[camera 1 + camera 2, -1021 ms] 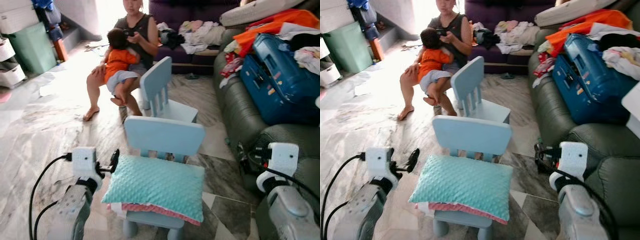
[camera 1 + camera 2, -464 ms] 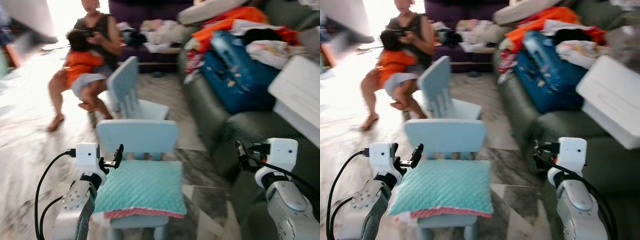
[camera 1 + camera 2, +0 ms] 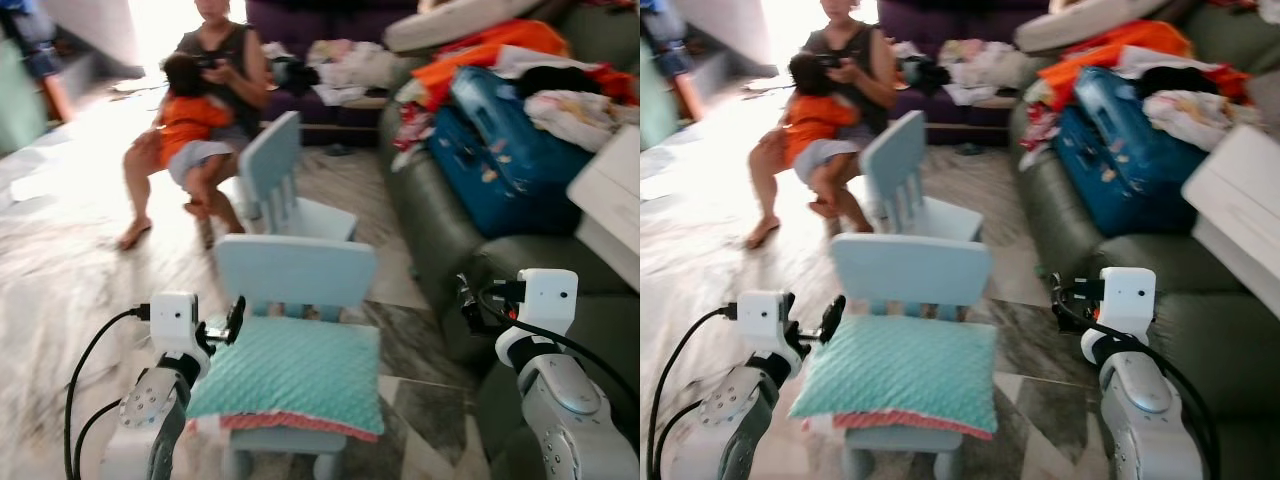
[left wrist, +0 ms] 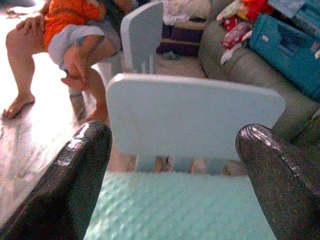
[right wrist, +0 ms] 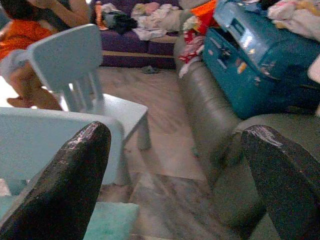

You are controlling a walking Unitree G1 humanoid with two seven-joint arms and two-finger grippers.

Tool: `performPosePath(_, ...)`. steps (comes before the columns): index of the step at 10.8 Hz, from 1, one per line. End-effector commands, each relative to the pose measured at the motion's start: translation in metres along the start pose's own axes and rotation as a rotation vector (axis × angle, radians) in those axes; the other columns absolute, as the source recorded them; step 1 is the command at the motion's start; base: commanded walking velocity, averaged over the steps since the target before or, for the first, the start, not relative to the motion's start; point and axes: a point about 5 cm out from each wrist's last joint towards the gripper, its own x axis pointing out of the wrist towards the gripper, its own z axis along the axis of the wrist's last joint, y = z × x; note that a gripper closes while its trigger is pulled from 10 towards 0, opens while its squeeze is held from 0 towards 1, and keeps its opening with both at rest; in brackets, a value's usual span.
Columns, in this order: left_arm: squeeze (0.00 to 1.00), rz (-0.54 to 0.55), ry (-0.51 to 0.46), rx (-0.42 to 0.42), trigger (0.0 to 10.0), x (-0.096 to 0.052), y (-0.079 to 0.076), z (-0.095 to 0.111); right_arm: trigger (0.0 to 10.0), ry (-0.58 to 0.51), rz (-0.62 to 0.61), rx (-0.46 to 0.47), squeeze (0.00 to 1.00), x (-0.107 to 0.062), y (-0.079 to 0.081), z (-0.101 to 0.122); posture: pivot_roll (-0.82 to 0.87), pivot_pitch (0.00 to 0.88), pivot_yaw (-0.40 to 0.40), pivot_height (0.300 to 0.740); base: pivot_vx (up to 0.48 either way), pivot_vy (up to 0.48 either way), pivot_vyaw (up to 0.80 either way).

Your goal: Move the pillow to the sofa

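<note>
Teal pillow [image 3: 290,375] is sitting on the small blue chair [image 3: 296,272], both grippers spread open and holding nothing, so I'd bring the left gripper [image 3: 236,320] and right gripper [image 3: 466,303] in on opposite edges before lifting toward the cluttered sofa [image 3: 455,235].

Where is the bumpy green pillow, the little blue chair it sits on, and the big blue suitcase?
pillow [image 3: 290,375], left eye view, middle of its top.
little blue chair [image 3: 295,270], left eye view, its backrest.
blue suitcase [image 3: 505,150], left eye view, its broad side.
</note>
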Motion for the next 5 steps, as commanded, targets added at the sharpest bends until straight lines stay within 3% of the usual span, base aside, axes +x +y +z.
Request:
performPosePath(1,0.00,-0.047,0.007,0.026,10.0,-0.0021,-0.0059,0.0009,10.0,0.016,-0.018,0.017,0.00,-0.0020,-0.0022,-0.0039,-0.13,0.000,-0.036,0.740,0.000,0.000,0.00)
performPosePath(5,0.00,-0.072,0.019,0.057,10.0,-0.0069,-0.0066,0.0001,10.0,0.037,-0.007,0.038,0.00,-0.0081,0.0024,-0.0112,-0.12,0.000,-0.026,0.740,0.000,0.000,0.00)
